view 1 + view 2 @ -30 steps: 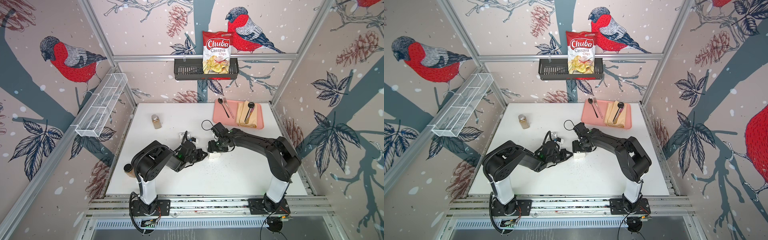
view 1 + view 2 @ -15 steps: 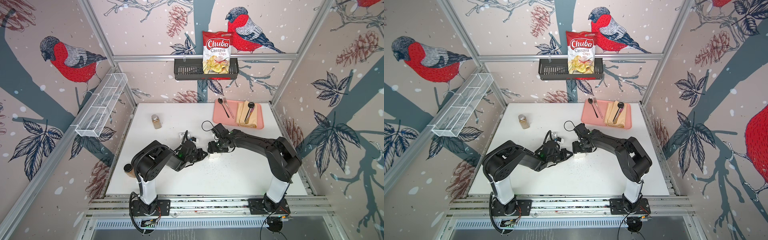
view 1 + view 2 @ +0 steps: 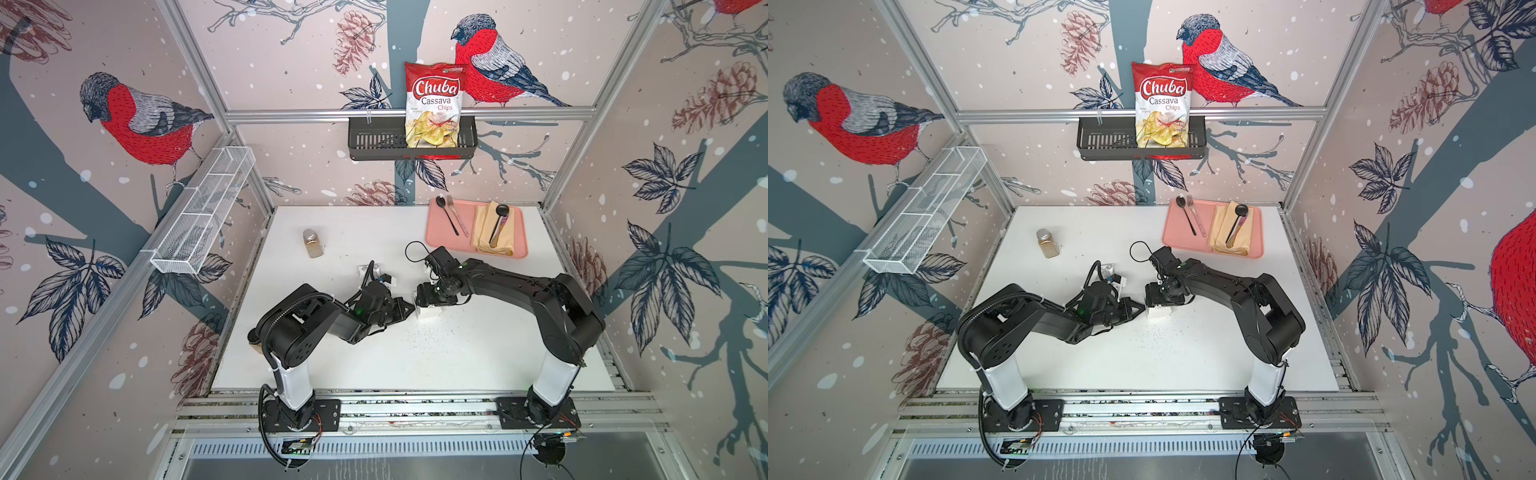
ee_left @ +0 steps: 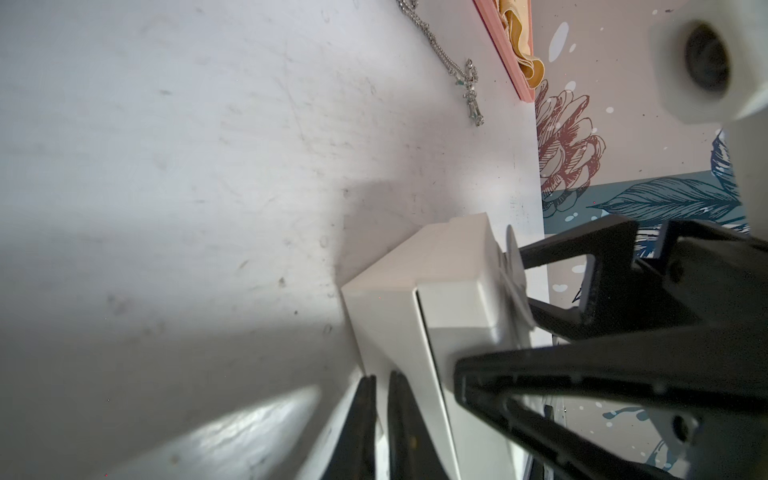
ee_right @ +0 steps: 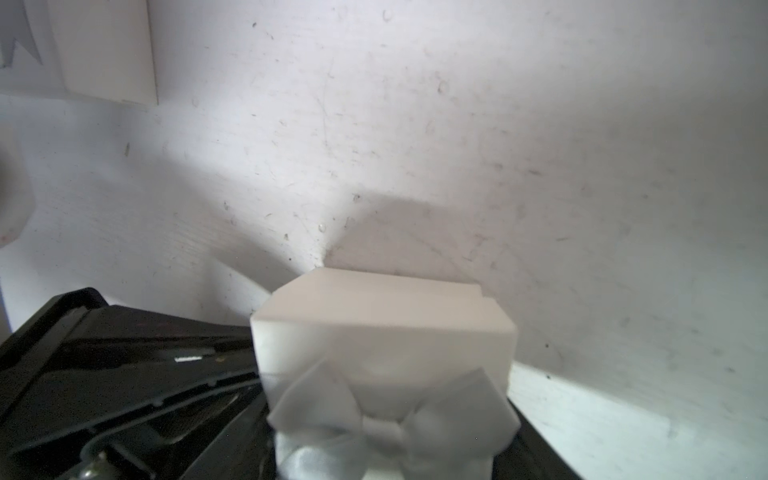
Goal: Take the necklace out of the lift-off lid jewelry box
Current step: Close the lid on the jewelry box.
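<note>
A: So, the left gripper point(image 4: 381, 379) lies low against the base of the box point(image 4: 384, 324), fingers all but together. We cannot tell whether they pinch anything.

B: Right. The box stands in the middle of the table point(image 4: 208, 166) with its lid point(image 4: 457, 316) on. The right gripper point(image 3: 432, 298) stands over it with a finger on either side of the lid, seemingly clamped on it.

A: And the necklace point(image 4: 471, 93) lies on the table beyond, near the tray point(image 4: 505, 54), outside the box.

B: Then we judge the main job done, and this step a matter of seating the lid. We keep the base braced from the left and press the lid down square. Then we let go and rise straight, so the box neither tips nor slides.

A: And we keep clear of the chain.
</note>
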Robot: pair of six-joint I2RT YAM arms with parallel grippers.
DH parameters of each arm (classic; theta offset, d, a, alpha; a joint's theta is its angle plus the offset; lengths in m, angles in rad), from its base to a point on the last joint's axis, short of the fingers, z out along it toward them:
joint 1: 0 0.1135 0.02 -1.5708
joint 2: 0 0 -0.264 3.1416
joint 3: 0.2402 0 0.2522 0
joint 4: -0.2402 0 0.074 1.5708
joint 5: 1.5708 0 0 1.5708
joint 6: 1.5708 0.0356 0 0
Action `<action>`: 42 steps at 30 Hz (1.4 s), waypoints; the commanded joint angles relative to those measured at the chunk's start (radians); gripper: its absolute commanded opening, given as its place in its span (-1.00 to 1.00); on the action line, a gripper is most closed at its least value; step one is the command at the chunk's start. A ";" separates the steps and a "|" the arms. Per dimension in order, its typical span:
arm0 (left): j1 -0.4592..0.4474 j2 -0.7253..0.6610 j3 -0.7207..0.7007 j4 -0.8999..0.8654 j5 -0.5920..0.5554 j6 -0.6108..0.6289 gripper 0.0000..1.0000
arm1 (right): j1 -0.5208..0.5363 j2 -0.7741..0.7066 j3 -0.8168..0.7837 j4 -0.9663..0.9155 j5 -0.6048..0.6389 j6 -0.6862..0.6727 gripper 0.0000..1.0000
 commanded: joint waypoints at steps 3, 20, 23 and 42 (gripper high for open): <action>0.013 -0.012 -0.018 0.084 0.023 0.018 -0.70 | 0.000 -0.011 0.003 0.025 -0.045 -0.007 0.40; 0.022 0.033 -0.005 0.158 0.040 -0.005 -0.84 | 0.029 0.022 0.043 0.002 -0.043 -0.030 0.40; 0.022 0.039 -0.001 0.159 0.039 -0.005 -0.85 | 0.034 0.025 0.046 0.002 -0.046 -0.034 0.41; 0.010 0.050 0.038 0.109 0.033 0.017 -0.86 | 0.065 0.057 0.070 -0.017 -0.067 -0.073 0.49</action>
